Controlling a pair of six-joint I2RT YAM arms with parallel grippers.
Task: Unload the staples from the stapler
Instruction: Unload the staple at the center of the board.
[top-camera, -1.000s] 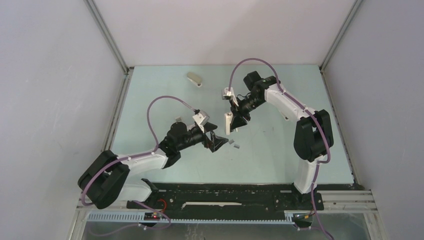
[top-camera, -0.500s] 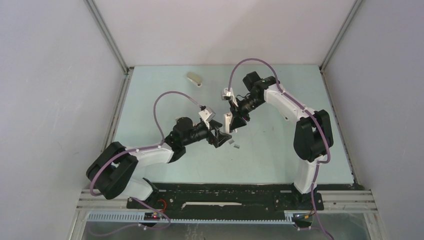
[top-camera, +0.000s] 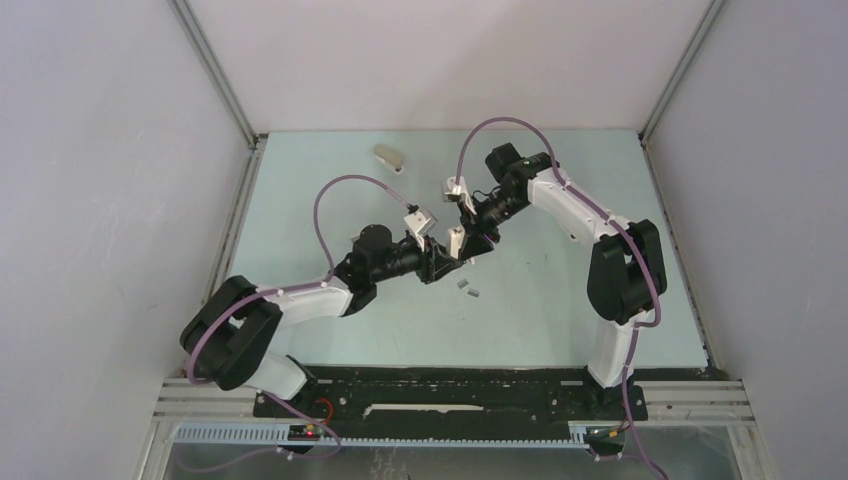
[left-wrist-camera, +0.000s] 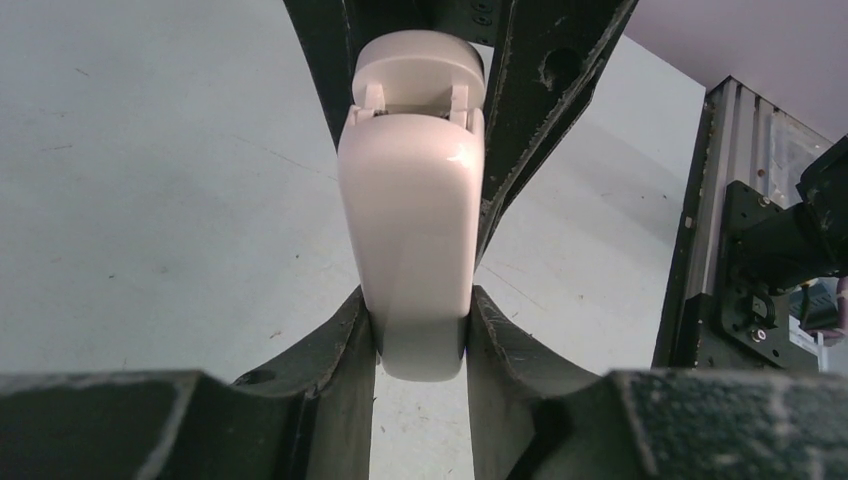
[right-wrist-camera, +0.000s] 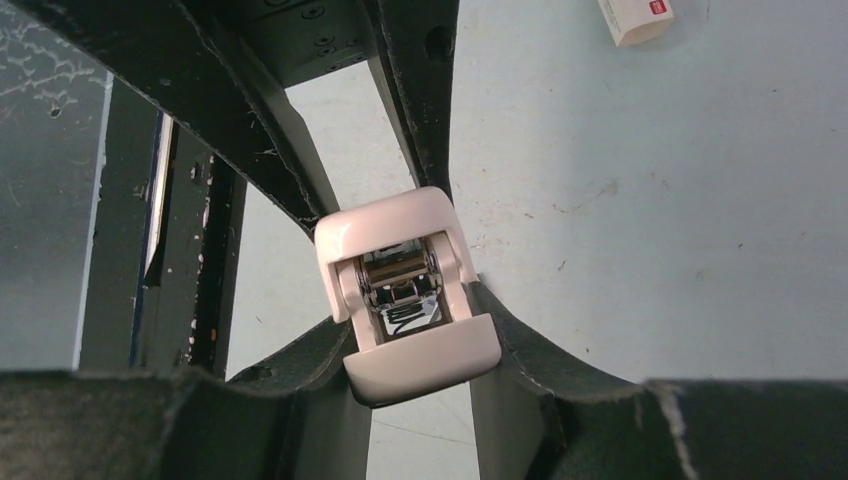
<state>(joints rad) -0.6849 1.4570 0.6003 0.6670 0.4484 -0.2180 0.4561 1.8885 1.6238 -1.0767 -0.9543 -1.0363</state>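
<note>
Stapler (left-wrist-camera: 410, 200), white, is held over the middle of your bench (top-camera: 560, 300), clamped from two sides. Your left gripper (left-wrist-camera: 420, 345) pinches its smooth rounded body, both fingers against its sides. Your right gripper (right-wrist-camera: 418, 345) pinches the other end, where the casing gapes and shiny metal shows inside. That metal is probably the magazine, though the view is too tight to be sure. A small white box (right-wrist-camera: 636, 18) with red print lies flat, well apart from the stapler. The staples (top-camera: 474, 293), two tiny grey strips, lie loose on the bench near the grippers, on your side of them.
</note>
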